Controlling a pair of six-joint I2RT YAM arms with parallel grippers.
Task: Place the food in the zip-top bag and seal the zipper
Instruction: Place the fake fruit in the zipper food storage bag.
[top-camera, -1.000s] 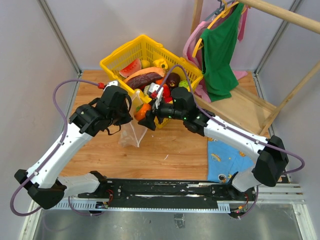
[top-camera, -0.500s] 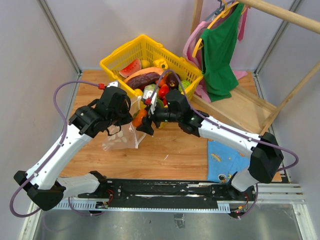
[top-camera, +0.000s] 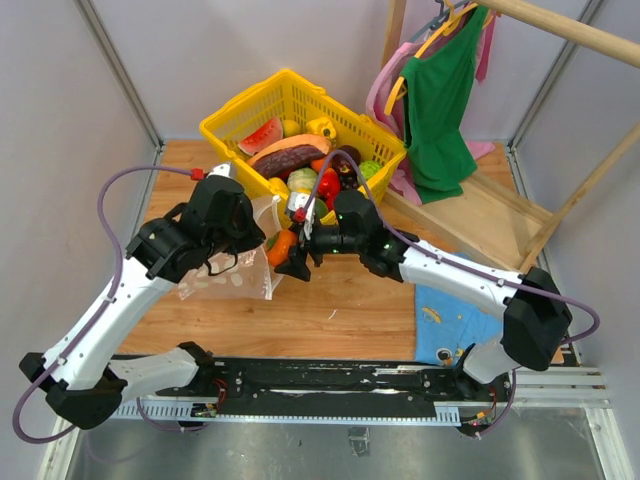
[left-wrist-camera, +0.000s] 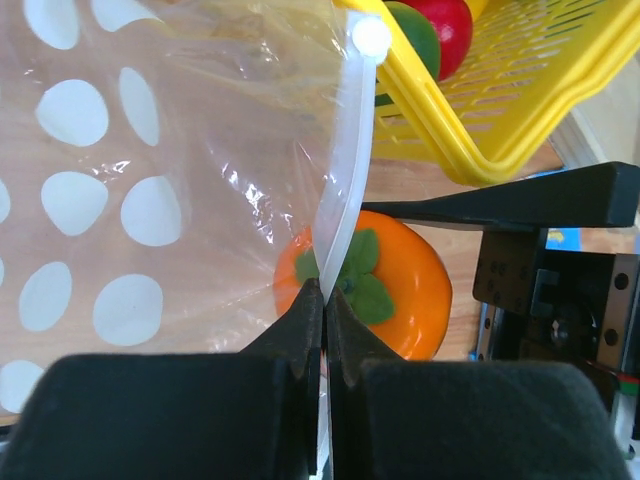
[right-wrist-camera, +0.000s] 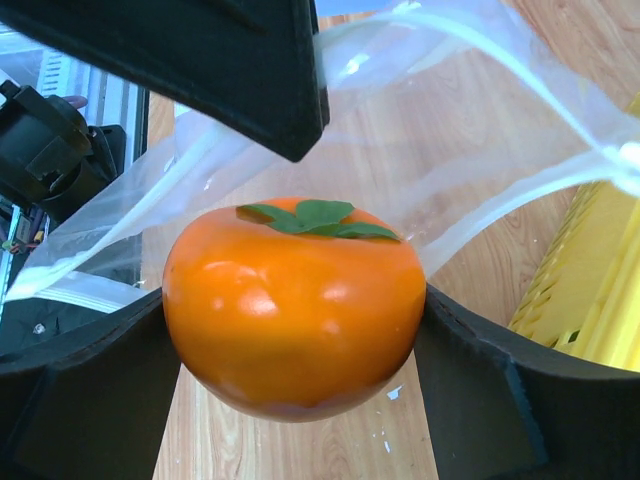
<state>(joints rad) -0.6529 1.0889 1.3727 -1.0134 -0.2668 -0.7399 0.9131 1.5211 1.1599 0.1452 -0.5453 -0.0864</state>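
Observation:
The clear zip-top bag (top-camera: 228, 282) with pale dots hangs from my left gripper (top-camera: 262, 237), which is shut on its white zipper strip (left-wrist-camera: 340, 200). The bag also shows in the left wrist view (left-wrist-camera: 130, 220) and the right wrist view (right-wrist-camera: 470, 130). My right gripper (top-camera: 290, 258) is shut on an orange persimmon (right-wrist-camera: 293, 305) with a green leaf cap, held at the bag's open mouth. The persimmon shows in the top view (top-camera: 281, 247) and in the left wrist view (left-wrist-camera: 385, 280), just beyond the zipper strip. More food (top-camera: 300, 160) fills the yellow basket.
The yellow mesh basket (top-camera: 228, 115) stands at the back centre, just behind both grippers; its rim shows in the left wrist view (left-wrist-camera: 470, 150). A blue patterned cloth (top-camera: 452, 318) lies front right. A wooden rack with green and pink clothes (top-camera: 440, 90) stands back right.
My right gripper moved a little toward the near edge. The bag swung out to the left and opened wider. The persimmon came down from the basket edge to the bag's mouth.

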